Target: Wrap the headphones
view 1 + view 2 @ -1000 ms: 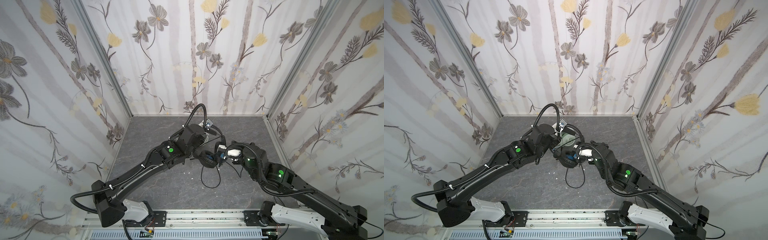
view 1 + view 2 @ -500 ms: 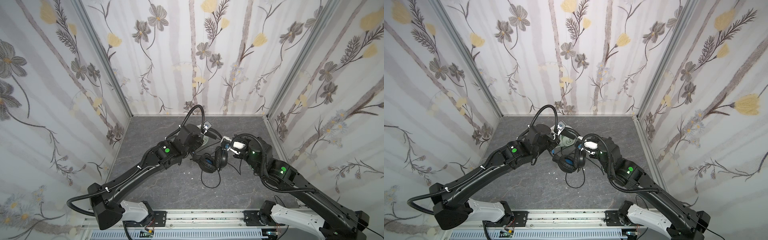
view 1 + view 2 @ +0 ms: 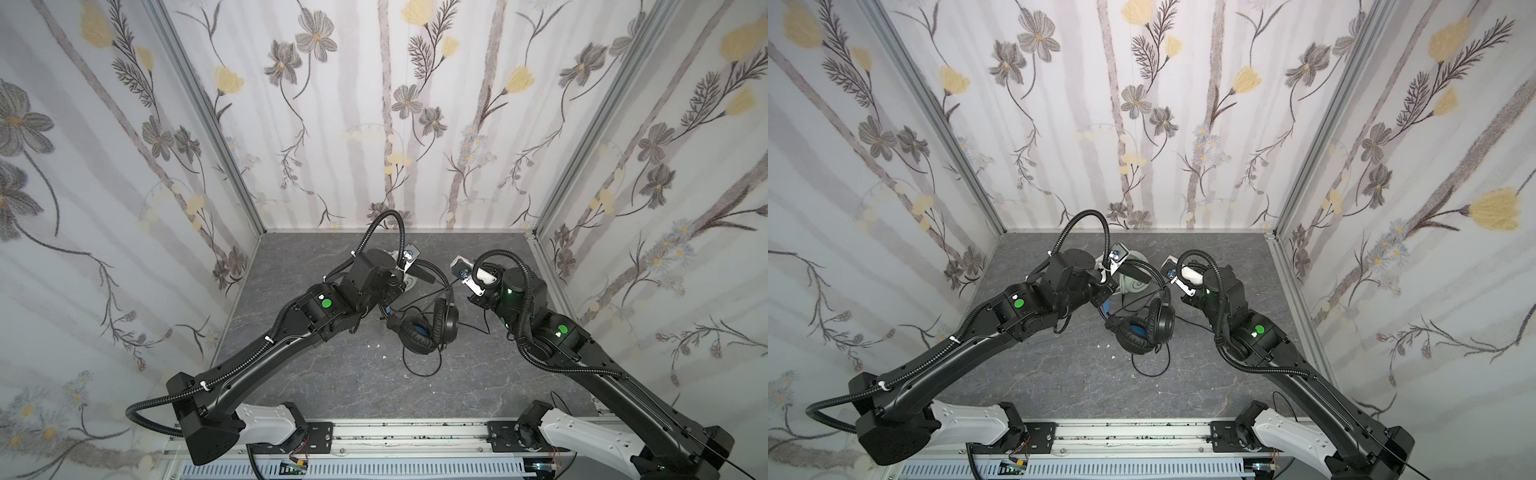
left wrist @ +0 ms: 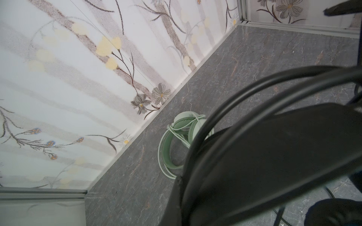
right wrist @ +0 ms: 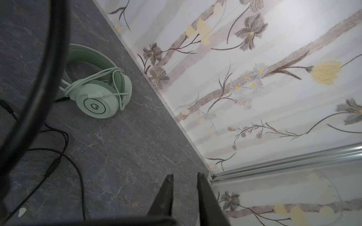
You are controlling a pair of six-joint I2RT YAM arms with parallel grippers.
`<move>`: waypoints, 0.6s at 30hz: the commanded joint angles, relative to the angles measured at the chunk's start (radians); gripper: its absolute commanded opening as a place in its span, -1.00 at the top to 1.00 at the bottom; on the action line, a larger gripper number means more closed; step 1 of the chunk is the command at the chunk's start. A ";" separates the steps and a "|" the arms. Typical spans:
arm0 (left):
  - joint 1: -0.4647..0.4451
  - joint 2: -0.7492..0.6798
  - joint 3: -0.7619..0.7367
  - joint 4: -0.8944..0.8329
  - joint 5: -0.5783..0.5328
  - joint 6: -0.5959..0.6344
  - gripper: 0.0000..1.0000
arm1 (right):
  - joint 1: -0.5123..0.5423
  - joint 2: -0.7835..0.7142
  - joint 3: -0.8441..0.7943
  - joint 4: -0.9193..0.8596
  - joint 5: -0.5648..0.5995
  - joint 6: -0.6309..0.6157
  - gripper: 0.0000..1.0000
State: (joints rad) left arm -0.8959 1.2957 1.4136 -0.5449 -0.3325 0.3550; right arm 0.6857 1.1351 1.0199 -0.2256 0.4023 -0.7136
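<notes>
L hand [image 3: 417,272] clamped on black headset [image 3: 446,320] band; R hand [image 5: 185,187] apart, near it.

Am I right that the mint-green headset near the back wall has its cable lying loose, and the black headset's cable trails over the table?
No: the whitish cable is wound around the mint-green headset, as the right wrist view shows. The black cable of the black headset does trail over the table.

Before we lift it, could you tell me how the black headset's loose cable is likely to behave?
Probably floppy: the black cable lies in slack loops on the table. Likely light, being thin. It may snag, since its loops lie against the black headset.
</notes>
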 commanded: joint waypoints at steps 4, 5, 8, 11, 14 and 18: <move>0.006 -0.024 0.033 0.049 0.046 -0.076 1.00 | -0.053 -0.014 -0.020 0.130 -0.128 0.155 0.39; 0.009 -0.027 0.033 0.048 0.050 -0.082 1.00 | -0.063 -0.015 -0.021 0.137 -0.146 0.173 0.38; 0.008 -0.032 0.067 0.046 0.072 -0.105 1.00 | -0.096 -0.022 -0.036 0.164 -0.210 0.225 0.37; 0.010 -0.032 0.084 0.045 0.100 -0.127 1.00 | -0.136 -0.027 -0.047 0.194 -0.276 0.283 0.36; 0.010 -0.032 0.113 0.042 0.130 -0.147 1.00 | -0.168 -0.023 -0.053 0.219 -0.337 0.328 0.34; 0.011 -0.031 0.164 0.035 0.175 -0.172 1.00 | -0.195 -0.017 -0.061 0.250 -0.389 0.362 0.31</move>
State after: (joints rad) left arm -0.8867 1.2697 1.5440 -0.5594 -0.2131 0.2344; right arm 0.5037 1.1118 0.9630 -0.0616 0.0906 -0.4133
